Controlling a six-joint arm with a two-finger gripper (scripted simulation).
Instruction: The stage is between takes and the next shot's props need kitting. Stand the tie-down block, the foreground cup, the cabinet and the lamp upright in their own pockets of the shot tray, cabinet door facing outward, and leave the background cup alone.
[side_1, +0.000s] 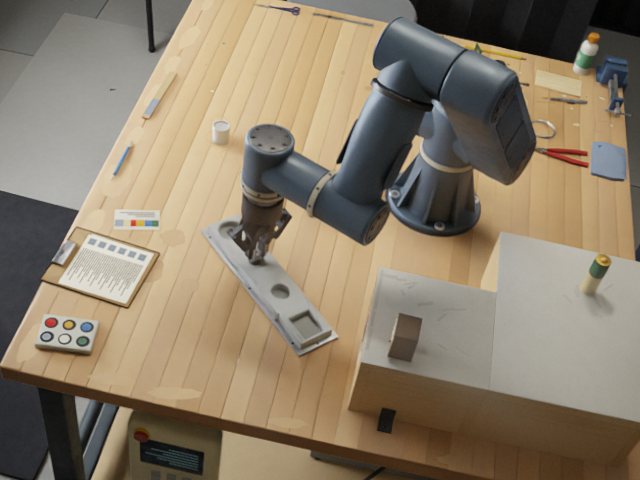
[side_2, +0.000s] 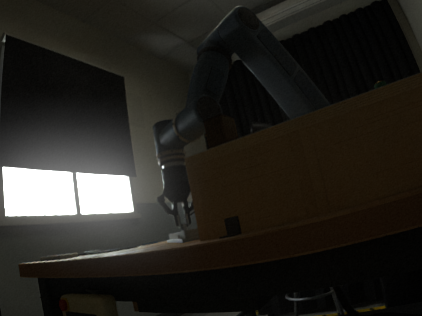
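A small grey block (side_1: 256,254), hard to make out between my fingers, hangs just above the long grey shot tray (side_1: 269,284), over its second pocket from the far end. The tray lies slantwise on the table with a round pocket (side_1: 228,228) at the far end, another round pocket (side_1: 280,291) and a square pocket (side_1: 306,325) at the near end. The brown cabinet (side_1: 405,337) stands on the lower grey step of the box at right. The lamp (side_1: 595,274), cream with a green band and gold cap, stands on the upper step. A white cup (side_1: 221,131) stands far back on the table. My gripper (side_1: 257,252) is closed on the small block.
The stepped wooden box (side_1: 491,341) rises right of the tray, and the arm's base (side_1: 434,199) stands behind it. A clipboard (side_1: 101,265), a colour strip (side_1: 136,219) and a button pad (side_1: 67,334) lie left of the tray. Pliers (side_1: 562,155) and other tools lie at the far right.
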